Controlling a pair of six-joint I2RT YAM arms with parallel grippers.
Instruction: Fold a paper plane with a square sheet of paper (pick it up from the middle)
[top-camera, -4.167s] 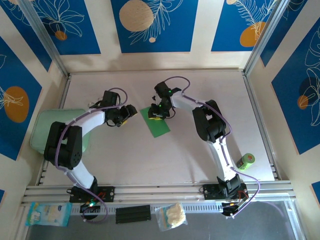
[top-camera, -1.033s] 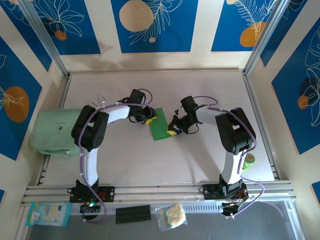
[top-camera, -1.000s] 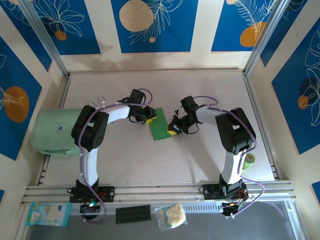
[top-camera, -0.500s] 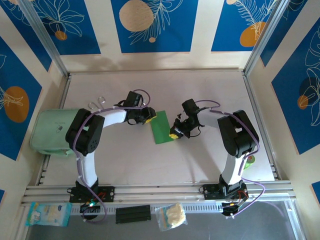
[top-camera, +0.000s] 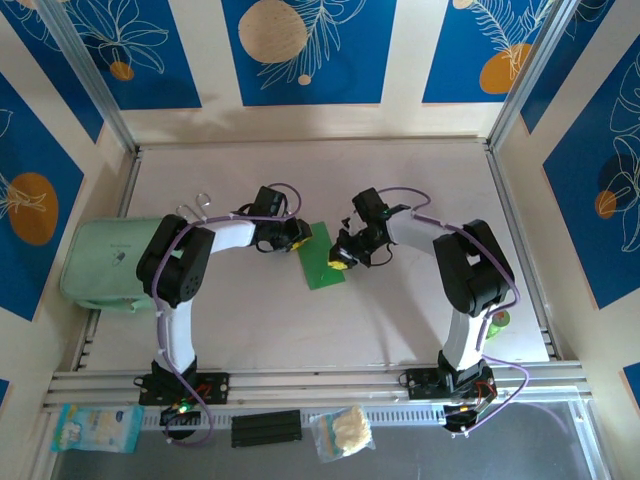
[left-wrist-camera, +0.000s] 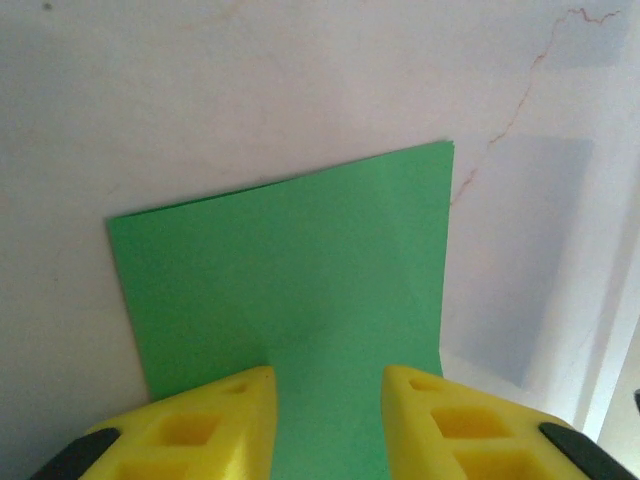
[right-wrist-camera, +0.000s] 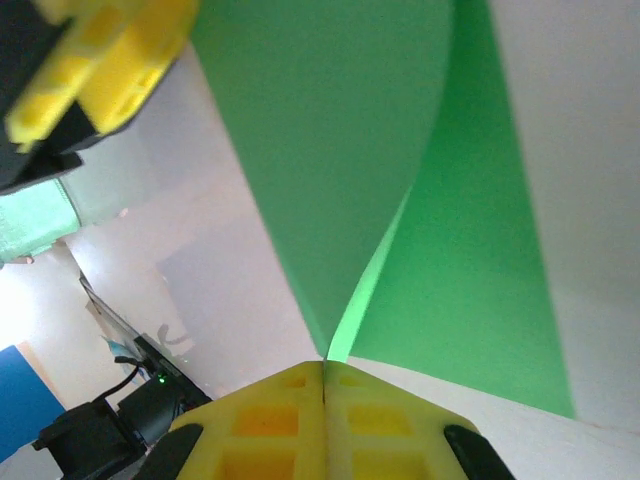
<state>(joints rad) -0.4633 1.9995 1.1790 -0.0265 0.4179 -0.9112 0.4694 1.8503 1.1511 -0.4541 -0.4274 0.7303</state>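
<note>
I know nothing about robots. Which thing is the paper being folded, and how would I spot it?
Look at the pale table, in the middle between the two arms. The square sheet of paper is there, thin and bright green, with one corner pinched in the right tool. It is far smaller and more vivid than the pale mint pouch at the table's left edge.

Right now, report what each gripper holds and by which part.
Right gripper pinches the square sheet of paper by one corner. Left gripper, jaws apart over the sheet, holds nothing.
</note>
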